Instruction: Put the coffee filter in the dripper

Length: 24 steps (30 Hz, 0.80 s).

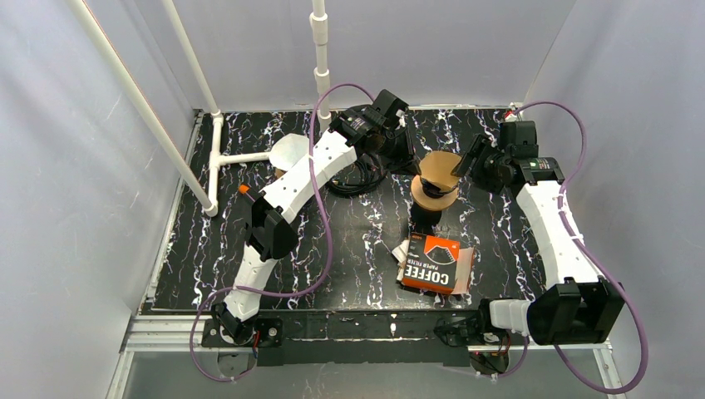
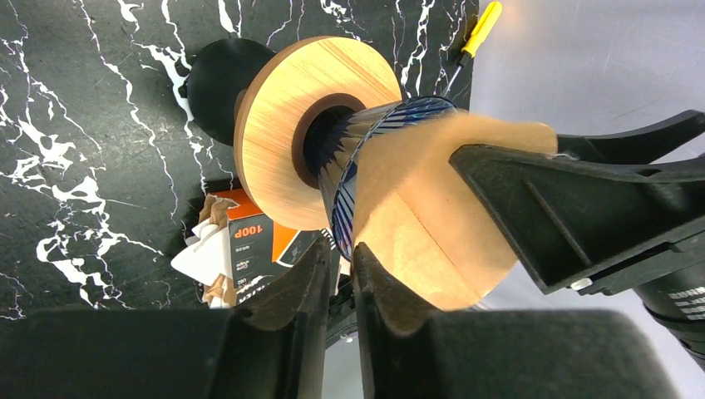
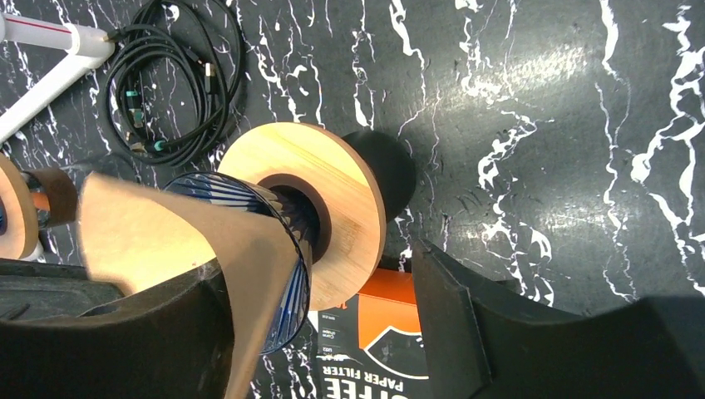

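Observation:
The dripper (image 1: 434,198) is a blue-ribbed glass cone in a round wooden collar (image 2: 283,141) on a black base, standing mid-table; the collar (image 3: 341,208) also shows in the right wrist view. A brown paper coffee filter (image 1: 439,166) sits in the cone's mouth, partly sticking out (image 2: 432,216) (image 3: 150,233). My left gripper (image 1: 411,154) is at the dripper's far-left rim. Its jaws (image 2: 342,249) are parted by a narrow slit with nothing in it, one finger resting against the filter's edge. My right gripper (image 1: 474,162) (image 3: 320,274) is open wide around the rim, one finger (image 2: 565,208) against the filter.
An orange and black coffee filter box (image 1: 434,262) (image 3: 374,349) lies just in front of the dripper. A coil of black cable (image 1: 357,179) (image 3: 175,83) lies to its left. White pipes (image 1: 216,158) stand at the back left. A yellow-handled tool (image 2: 482,21) lies near the back wall.

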Available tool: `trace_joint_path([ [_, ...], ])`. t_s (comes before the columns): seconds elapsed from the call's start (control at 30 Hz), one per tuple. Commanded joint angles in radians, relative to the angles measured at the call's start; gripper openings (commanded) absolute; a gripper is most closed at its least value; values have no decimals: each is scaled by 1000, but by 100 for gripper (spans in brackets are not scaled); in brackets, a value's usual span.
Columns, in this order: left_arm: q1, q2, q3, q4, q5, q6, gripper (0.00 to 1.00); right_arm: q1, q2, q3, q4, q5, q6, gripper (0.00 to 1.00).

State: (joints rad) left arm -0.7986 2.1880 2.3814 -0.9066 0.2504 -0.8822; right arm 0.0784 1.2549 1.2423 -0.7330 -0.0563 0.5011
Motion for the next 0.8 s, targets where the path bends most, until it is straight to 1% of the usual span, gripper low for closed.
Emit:
trace_joint_path([
  [0.0,-2,-19,8,-35,-3,6,19,-6,-26,-31,31,-40,36,74],
  [0.13,-1,-15,3,-41,-14,9,27,-6,-33,-63,45,-61,58,73],
  [0.27,-1,-10,2,-59,-24,15,31,-7,-38,-83,50,-65,67,73],
  [0.77,-1,-1,-9,-86,-57,37,41,-8,-36,-163,114,-105,106,72],
])
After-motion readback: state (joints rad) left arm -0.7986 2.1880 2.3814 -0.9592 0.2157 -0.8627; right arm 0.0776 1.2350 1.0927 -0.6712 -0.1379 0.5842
